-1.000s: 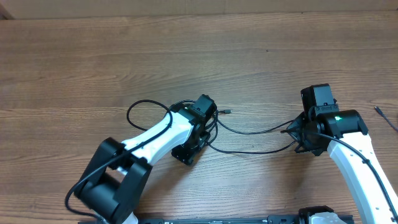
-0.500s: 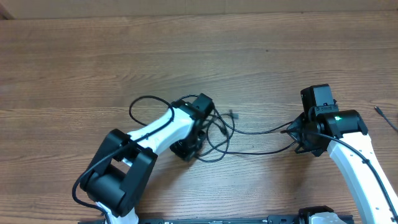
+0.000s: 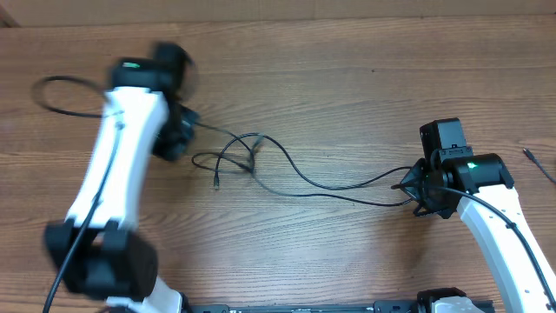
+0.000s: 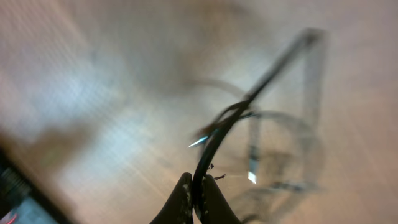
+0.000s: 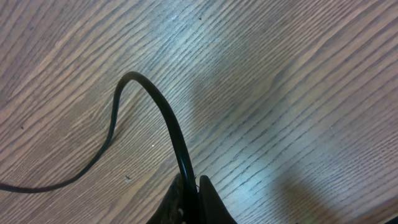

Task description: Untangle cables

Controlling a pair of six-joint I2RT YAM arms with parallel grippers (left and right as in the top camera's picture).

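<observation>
Swung far from the right gripper [image 5: 189, 186], the left gripper [image 4: 198, 188] has drawn out one tangled cable; only the wrist views show both pairs of fingers clenched on cable.

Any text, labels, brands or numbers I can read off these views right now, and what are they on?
No readable text in any view.
Right arm: only a green light, no lettering visible.
Left arm: blurred, nothing legible.
Cables and wooden table: no print.
</observation>
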